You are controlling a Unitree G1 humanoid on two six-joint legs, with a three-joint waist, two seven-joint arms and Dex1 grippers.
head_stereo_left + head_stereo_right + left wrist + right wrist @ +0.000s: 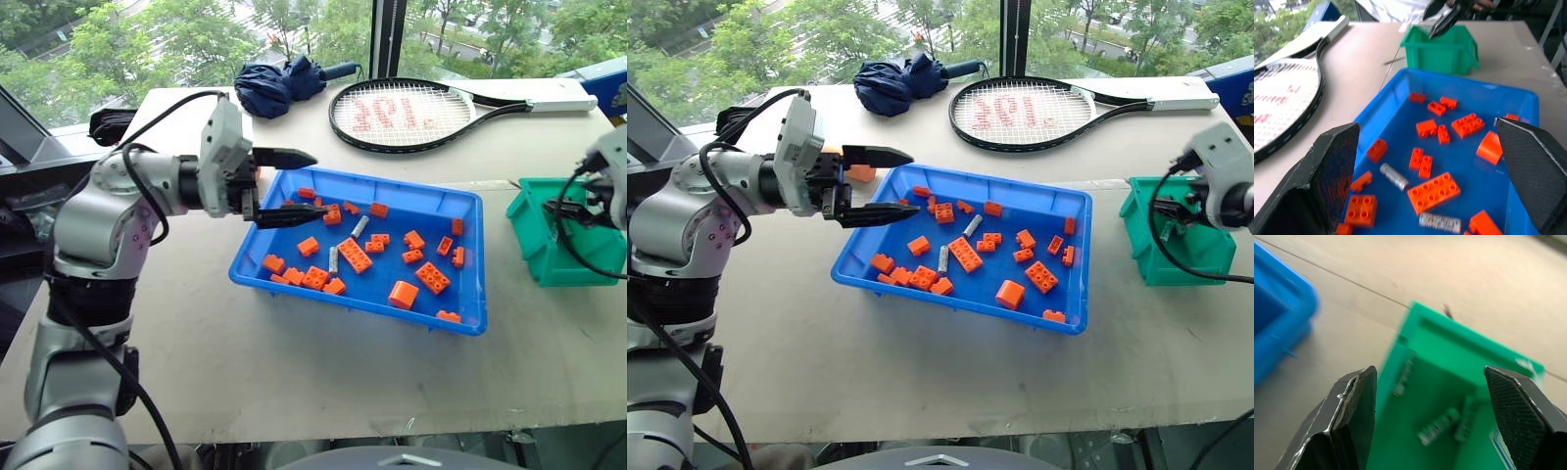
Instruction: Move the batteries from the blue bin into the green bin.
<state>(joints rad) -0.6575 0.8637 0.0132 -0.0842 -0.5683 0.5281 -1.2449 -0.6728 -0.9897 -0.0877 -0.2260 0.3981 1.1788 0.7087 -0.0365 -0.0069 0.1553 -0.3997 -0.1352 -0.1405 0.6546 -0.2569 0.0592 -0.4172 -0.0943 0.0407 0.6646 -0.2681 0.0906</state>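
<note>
- Blue bin [470, 262]: shallow glossy plastic tray with rolled rim, centre of the pale matte worktop [294, 372]; holds studded orange bricks [355, 255] and two slim silver batteries [333, 259].
- Left claw [286, 187]: black tapered fingers spread, empty, over the tray's 9 o'clock rim.
- Right claw [1430, 396]: textured fingers spread, above the green bin [549, 257] at 3 o'clock; batteries lie inside.
- Stringed racket [411, 113], folded navy umbrella [279, 83] at 12 o'clock.
</note>
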